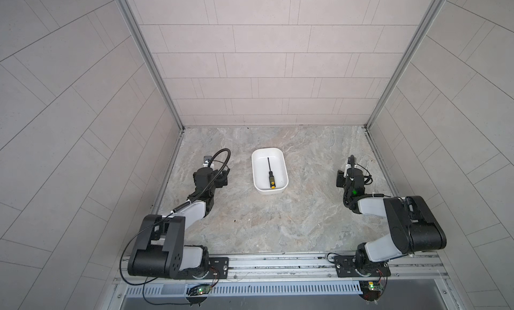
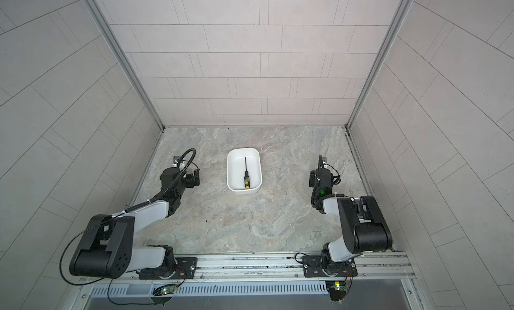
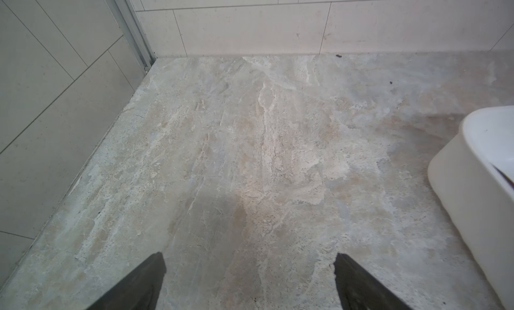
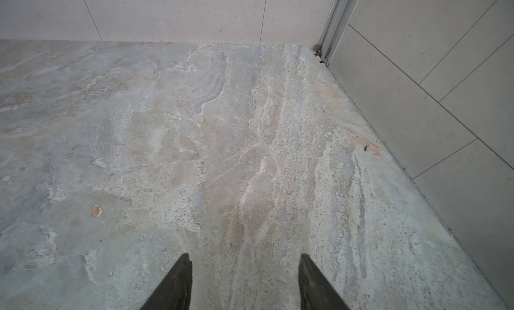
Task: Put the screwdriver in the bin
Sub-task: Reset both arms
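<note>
Screwdriver (image 1: 270,173) lengthwise in bin (image 1: 267,191); tip toward back wall (image 1: 264,72)

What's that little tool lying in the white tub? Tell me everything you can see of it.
A small, slim screwdriver: thin dark shaft, metal by its look, and a black handle dotted yellow with a yellow end cap. It lies flat on the floor of the white bin, along its length, tip toward the back wall, cap at the opposite end. Only the bin touches it.

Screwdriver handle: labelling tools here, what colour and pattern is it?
The screwdriver has a black handle with yellow dots and a yellow end cap; clearest in a top view.
</note>
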Motion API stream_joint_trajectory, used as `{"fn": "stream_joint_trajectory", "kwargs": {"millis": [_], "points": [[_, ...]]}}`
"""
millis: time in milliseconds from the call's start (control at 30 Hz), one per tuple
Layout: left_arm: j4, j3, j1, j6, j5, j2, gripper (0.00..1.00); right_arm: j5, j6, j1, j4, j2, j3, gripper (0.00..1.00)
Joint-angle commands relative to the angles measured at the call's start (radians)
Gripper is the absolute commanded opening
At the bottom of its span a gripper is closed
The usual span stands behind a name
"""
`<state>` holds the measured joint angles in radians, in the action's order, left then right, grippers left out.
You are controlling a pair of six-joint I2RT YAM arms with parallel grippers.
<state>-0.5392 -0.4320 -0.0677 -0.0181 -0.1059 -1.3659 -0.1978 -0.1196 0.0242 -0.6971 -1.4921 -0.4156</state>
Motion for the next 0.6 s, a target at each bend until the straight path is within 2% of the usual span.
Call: {"fn": "stream_joint_trajectory", "kwargs": {"millis": [0, 67, 200, 567], "points": [[-0.124, 0.004, 0.011, 0.020, -0.033, -0.054, 1.00, -0.032, 0.019, 0.008, -0.018, -0.003, -0.013, 0.57], [-0.184, 0.015, 0.016, 0.014, -0.039, -0.098, 1.00, -0.034, 0.020, 0.011, -0.018, -0.003, -0.014, 0.57], [-0.189, -0.013, 0.028, 0.009, -0.027, -0.163, 1.00, -0.044, 0.023, 0.014, -0.016, -0.003, -0.015, 0.57], [-0.150, -0.042, 0.050, -0.006, 0.000, -0.187, 1.00, -0.088, 0.037, 0.042, -0.011, -0.008, -0.021, 0.61]]}}
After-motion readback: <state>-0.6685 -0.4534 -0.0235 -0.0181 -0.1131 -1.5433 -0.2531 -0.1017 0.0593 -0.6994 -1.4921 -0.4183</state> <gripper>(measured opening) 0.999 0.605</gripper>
